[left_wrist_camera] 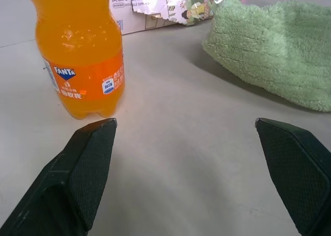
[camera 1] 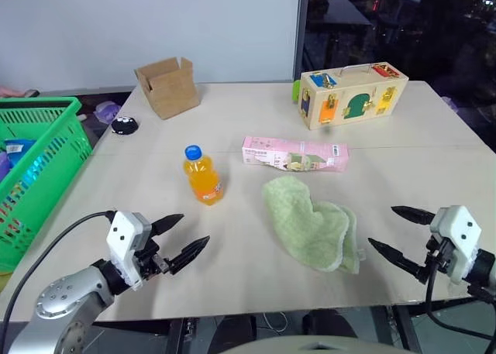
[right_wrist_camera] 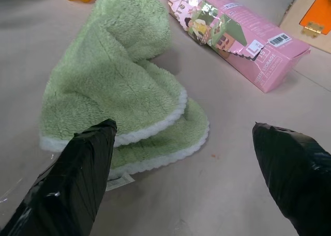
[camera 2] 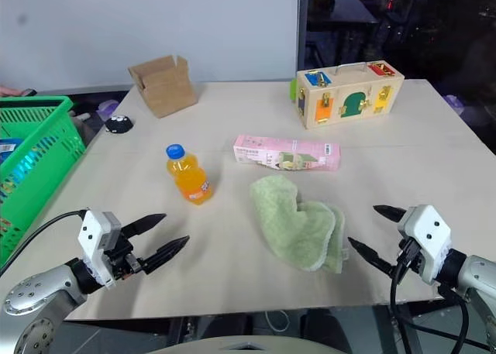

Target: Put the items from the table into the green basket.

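Observation:
An orange-drink bottle [camera 1: 203, 176] with a blue cap stands upright on the beige table [camera 1: 232, 106]. To its right lies a long pink carton [camera 1: 294, 153], and in front of that a fluffy pale-green cloth [camera 1: 310, 222] lies folded. The green basket [camera 1: 35, 176] stands off the table's left edge. My left gripper [camera 1: 180, 238] hovers open over the near left of the table, pointing toward the bottle [left_wrist_camera: 83, 55]. Over the near right edge my right gripper [camera 1: 399, 231] is open too, aimed at the cloth [right_wrist_camera: 114, 86] and the carton [right_wrist_camera: 238, 34]. Neither holds anything.
A small open cardboard box [camera 1: 167, 85] stands at the back left, with a small black object [camera 1: 123, 125] near the left edge. A wooden latch box [camera 1: 353, 94] with coloured doors sits at the back right. The basket holds several packets [camera 1: 17, 149].

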You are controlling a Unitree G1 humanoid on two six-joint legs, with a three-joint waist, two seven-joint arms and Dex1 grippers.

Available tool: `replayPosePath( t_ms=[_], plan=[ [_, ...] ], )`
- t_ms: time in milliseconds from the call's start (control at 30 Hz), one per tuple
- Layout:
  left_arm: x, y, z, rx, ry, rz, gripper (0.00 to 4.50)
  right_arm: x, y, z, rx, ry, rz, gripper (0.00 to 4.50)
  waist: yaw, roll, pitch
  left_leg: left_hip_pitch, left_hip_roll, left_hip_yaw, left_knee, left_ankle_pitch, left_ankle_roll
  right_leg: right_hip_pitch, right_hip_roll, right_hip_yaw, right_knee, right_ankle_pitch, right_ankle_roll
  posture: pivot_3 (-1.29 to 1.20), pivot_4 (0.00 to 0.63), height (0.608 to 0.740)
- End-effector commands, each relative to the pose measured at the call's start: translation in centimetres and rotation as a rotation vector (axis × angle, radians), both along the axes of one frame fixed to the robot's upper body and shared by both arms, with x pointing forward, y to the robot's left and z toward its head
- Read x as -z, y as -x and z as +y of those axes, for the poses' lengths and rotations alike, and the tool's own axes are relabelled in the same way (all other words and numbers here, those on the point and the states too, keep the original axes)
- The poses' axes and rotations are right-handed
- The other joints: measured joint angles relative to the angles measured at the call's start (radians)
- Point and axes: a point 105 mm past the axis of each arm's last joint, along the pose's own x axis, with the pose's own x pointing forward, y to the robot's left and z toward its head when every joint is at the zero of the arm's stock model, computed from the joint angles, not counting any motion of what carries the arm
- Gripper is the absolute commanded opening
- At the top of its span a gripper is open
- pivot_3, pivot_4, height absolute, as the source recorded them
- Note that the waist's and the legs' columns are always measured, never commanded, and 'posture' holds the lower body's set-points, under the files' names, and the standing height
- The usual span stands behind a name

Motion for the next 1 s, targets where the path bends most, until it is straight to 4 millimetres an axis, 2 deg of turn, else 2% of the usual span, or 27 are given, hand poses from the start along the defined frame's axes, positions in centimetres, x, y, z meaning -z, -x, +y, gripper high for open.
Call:
replayPosePath(
  t_ms=[33, 100, 200, 333, 400, 500, 733, 867, 1000],
  plan=[
    [-1.3, 0.1, -0.9, 0.075, 0.001, -0.052, 4.48, -0.7, -0.7, 0.2, -0.020, -0.020, -0.035, 4.50, 0.001, 0.000, 0.000, 0.000, 0.000, 0.000, 0.000, 0.000, 0.000, 0.000, 0.000, 0.000, 0.000, 0.000, 0.000, 0.03, 0.000, 0.740],
    [-1.8, 0.6, -2.2, 0.168, -0.006, -0.072, 4.48, -0.7, -1.0, 0.9, -0.063, -0.065, -0.014, 4.50, -0.002, 0.000, 0.000, 0.000, 0.000, 0.000, 0.000, 0.000, 0.000, 0.000, 0.000, 0.000, 0.000, 0.000, 0.000, 0.03, 0.000, 0.740],
    [-1.6, 1.4, -3.3, 0.278, -0.038, -0.062, 4.48, -1.0, -0.6, 1.6, -0.123, -0.083, -0.004, 4.50, 0.000, 0.000, 0.000, 0.001, 0.000, 0.002, 0.001, 0.000, 0.000, 0.000, -0.001, 0.002, 0.000, 0.000, 0.000, 0.01, 0.000, 0.740],
    [-2.0, 0.6, -4.9, 0.361, -0.038, -0.093, 4.48, -1.5, -0.7, 2.6, -0.175, -0.057, -0.030, 4.50, 0.005, 0.000, 0.000, 0.001, -0.001, 0.002, 0.003, 0.000, 0.000, 0.001, -0.001, 0.002, 0.000, 0.000, 0.000, -0.01, 0.000, 0.740],
    [-2.3, 0.4, -5.6, 0.404, -0.029, -0.106, 4.48, -1.4, -1.0, 3.9, -0.220, -0.050, -0.026, 4.50, 0.002, 0.001, 0.000, 0.002, 0.000, 0.002, 0.003, 0.000, 0.000, 0.001, -0.001, 0.002, 0.000, 0.000, 0.000, -0.03, 0.000, 0.740],
    [-3.1, 0.8, -6.7, 0.493, -0.008, -0.125, 4.48, -1.1, -2.3, 6.1, -0.270, -0.040, -0.014, 4.50, -0.013, 0.001, 0.000, 0.001, 0.000, 0.003, 0.003, 0.000, 0.000, 0.001, 0.000, 0.003, 0.001, 0.000, 0.000, -0.04, 0.000, 0.740],
    [-5.6, 2.2, -7.9, 0.549, 0.011, -0.164, 4.48, -0.7, -6.4, 10.5, -0.332, -0.024, 0.000, 4.50, -0.022, 0.000, 0.000, 0.000, 0.001, 0.003, 0.003, 0.000, 0.000, 0.000, 0.002, 0.004, 0.000, 0.000, 0.000, 0.00, 0.000, 0.740],
    [-7.6, 4.8, -8.0, 0.560, 0.008, -0.171, 4.48, 2.1, -6.8, 11.2, -0.402, 0.100, 0.107, 4.50, -0.019, -0.001, 0.000, 0.000, 0.001, 0.002, 0.003, 0.000, 0.000, 0.000, 0.002, 0.004, 0.000, 0.001, 0.000, 0.05, 0.000, 0.740],
    [-7.8, 6.2, -7.3, 0.509, 0.024, -0.135, 4.48, 3.8, -7.7, 10.9, -0.364, 0.114, 0.193, 4.50, 0.004, 0.002, 0.002, 0.000, 0.001, 0.002, 0.002, 0.000, 0.001, 0.000, 0.001, 0.003, 0.000, 0.002, -0.003, 0.08, 0.000, 0.740]
  ],
)
